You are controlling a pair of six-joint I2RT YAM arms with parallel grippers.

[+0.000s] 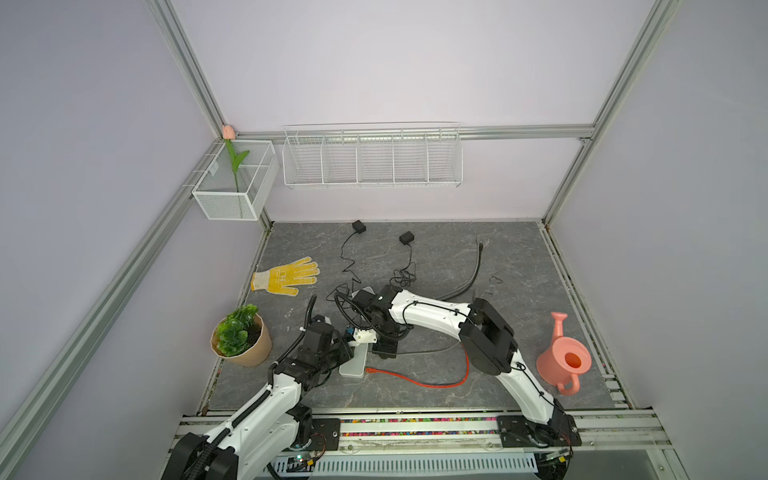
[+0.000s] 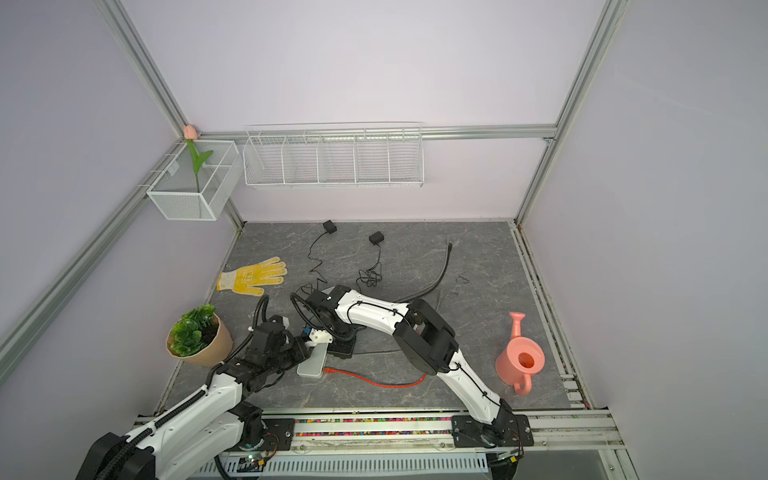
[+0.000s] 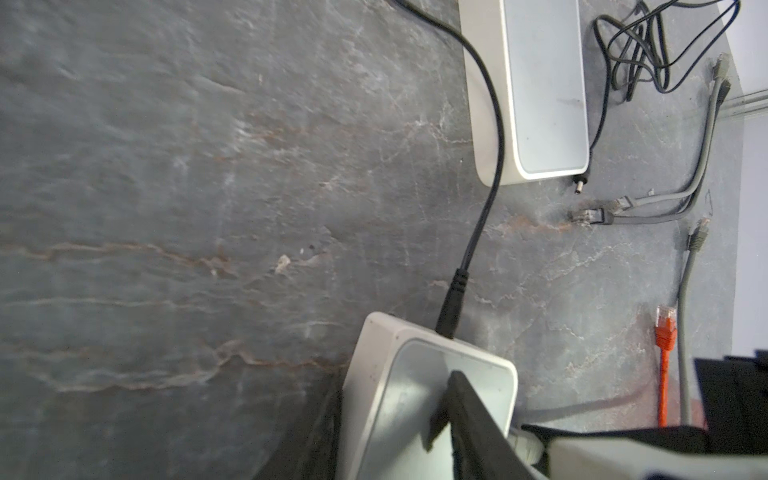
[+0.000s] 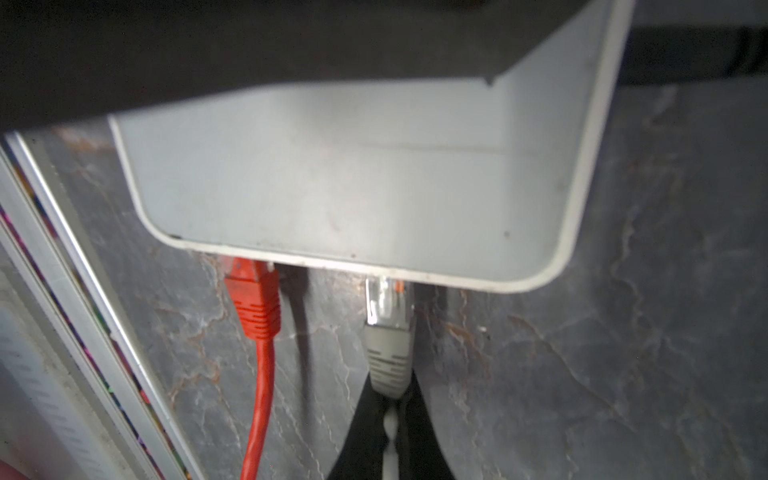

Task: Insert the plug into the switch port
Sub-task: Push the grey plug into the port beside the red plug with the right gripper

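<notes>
Left pincer (image 3: 392, 399) grips the white network switch (image 3: 482, 374) near the worktop's (image 1: 519, 257) front edge; right pincer (image 4: 390, 401) pinches the grey plug (image 4: 388, 332) at its edge.

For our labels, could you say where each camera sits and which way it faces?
Top views: overhead at the front, looking down at the grey marbled tabletop; left arm, right arm show.
Left wrist: on the left arm, facing the white rectangular plastic switch; black finger shows.
Right wrist: on the right arm, facing the switch's edge; right gripper holds the grey plug.
Wrists share switch, orange plug.
</notes>
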